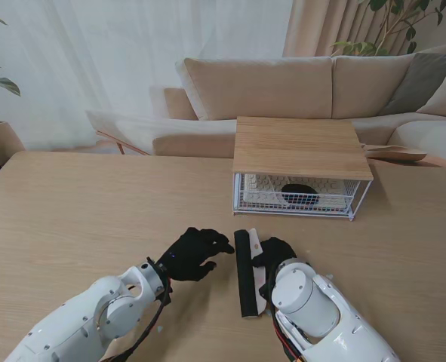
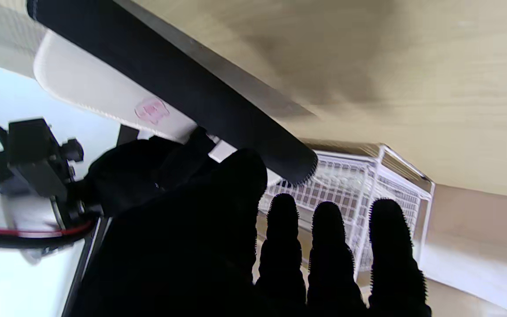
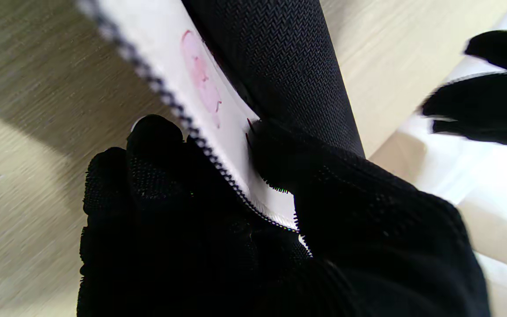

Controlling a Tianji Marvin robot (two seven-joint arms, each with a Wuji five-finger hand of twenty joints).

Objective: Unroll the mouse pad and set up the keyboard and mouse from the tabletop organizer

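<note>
- The mouse pad (image 1: 245,273) lies on the table (image 1: 72,219) near me, almost fully rolled, black roll running away from me, white flap free on its right.
- The right hand (image 1: 274,253) pinches that flap, thumb on top and fingers beneath.
- The left hand (image 1: 195,254) hovers just left of the roll, fingers spread, holding nothing.
- To unroll well, I judge: anchor the flap flat, push the roll leftward evenly with the palm.
- The keyboard (image 1: 264,190) and mouse (image 1: 299,194) wait in the organizer (image 1: 302,147) farther from me.
</note>
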